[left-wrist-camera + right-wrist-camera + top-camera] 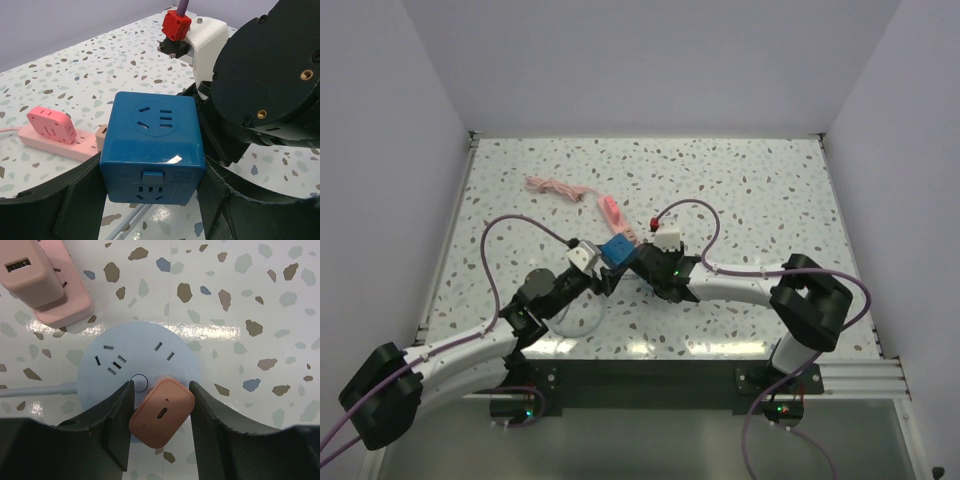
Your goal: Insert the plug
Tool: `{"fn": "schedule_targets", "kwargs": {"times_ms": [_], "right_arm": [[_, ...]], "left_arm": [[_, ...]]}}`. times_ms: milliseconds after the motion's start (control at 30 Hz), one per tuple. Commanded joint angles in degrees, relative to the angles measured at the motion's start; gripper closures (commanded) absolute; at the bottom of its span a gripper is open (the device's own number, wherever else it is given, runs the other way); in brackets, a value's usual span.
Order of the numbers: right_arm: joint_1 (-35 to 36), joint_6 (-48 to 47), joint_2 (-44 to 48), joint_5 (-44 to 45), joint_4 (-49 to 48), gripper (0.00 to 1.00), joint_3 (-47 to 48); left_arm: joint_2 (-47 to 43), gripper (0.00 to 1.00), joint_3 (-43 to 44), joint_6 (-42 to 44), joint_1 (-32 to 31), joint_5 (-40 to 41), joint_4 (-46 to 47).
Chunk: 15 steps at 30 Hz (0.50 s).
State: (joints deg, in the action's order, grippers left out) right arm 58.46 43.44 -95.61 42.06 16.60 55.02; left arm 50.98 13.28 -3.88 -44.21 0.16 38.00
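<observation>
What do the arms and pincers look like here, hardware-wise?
Left arm and right arm: white links, black joints, purple cables looping out. Right pincer and left pincer: matte black fingers. Right wrist carries a white mount with a red connector.

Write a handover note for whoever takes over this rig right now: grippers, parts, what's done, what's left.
Left gripper: shut on the blue cube socket, next to the pink power strip.
Right gripper: shut on the peach plug adapter, tilted over the edge of the round pale-blue socket disc.
Done: both parts gripped.
Left: the plug does not look seated and its prongs are hidden. Align it and press it in.
</observation>
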Motion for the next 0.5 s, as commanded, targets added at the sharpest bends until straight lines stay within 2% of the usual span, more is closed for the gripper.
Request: {"fn": "schedule_targets", "kwargs": {"times_ms": [0, 100, 233, 333, 467], "right_arm": [[0.69, 2.44, -1.15, 1.79, 2.56, 0.76, 1.49], [0.69, 0.77, -0.54, 2.06, 0.73, 0.74, 0.18], [-0.44, -7.11, 1.13, 0.22, -6.12, 0.68, -2.55], [-2.02, -13.61, 3.06, -4.43, -13.68, 0.71, -5.8], [-4.66, -20.31, 4.47, -14.61, -22.82, 0.82, -9.23]], "left_arm": [[-0.62, 1.0, 1.31, -0.6, 0.44, -1.31, 4.72], [-0.27, 1.0, 1.22, -0.43, 0.44, -1.04, 4.89], [0.17, 1.0, 1.22, 0.19, 0.44, -0.96, 4.63], [0.35, 1.0, 1.22, 0.45, 0.44, -0.87, 4.72], [1.14, 1.0, 1.22, 0.63, 0.44, -1.48, 5.15]]}}
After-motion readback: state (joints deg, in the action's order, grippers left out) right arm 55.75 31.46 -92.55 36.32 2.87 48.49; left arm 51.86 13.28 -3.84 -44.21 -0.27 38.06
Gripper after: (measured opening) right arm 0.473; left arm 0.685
